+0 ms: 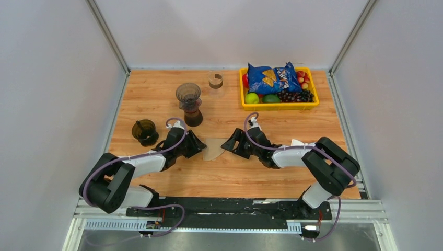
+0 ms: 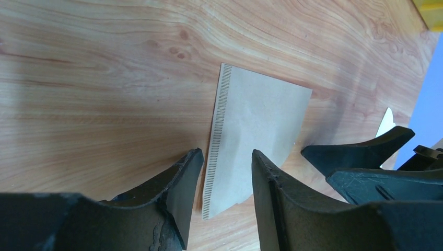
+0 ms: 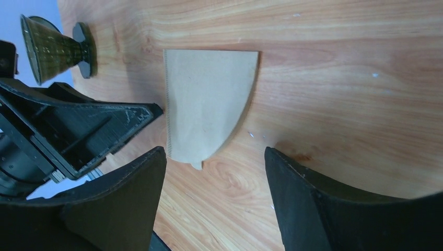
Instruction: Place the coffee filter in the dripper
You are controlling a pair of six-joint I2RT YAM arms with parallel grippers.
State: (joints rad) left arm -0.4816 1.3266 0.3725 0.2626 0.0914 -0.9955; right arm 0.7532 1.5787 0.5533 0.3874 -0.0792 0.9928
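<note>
- The coffee filter (image 1: pixel 213 149) is brown paper. It lies flat on the wooden surface (image 1: pixel 292 130), in the middle of the top view and between the two arms.
- One straight edge of the filter has a row of tiny pressed lines. No words show on the paper.
- The left end effector (image 2: pixel 226 153) is partly open. Its two black fingers sit either side of the filter's near corner and it holds nothing.
- The right end effector (image 3: pixel 214 151) is wide open. The filter's narrow end lies just ahead of the gap between its fingers, and it holds nothing too.
- The two end effectors face each other across the filter, close together.
- The dripper (image 1: pixel 144 130) is a dark see-through cone. It stands on the surface to the left of the left end effector, apart from the filter.
- A taller cone on a dark jug (image 1: pixel 188 99) stands above the filter in the top view.
- A small brown ring (image 1: pixel 216 80) sits near the back wall.
- A yellow basket (image 1: pixel 279 106) is at the upper right. It holds a blue chip bag (image 1: pixel 271 77), green fruit (image 1: pixel 252 98) and dark grapes (image 1: pixel 295 96).
- The bag shows yellow three-cornered chips. Its words are too small to read.
</note>
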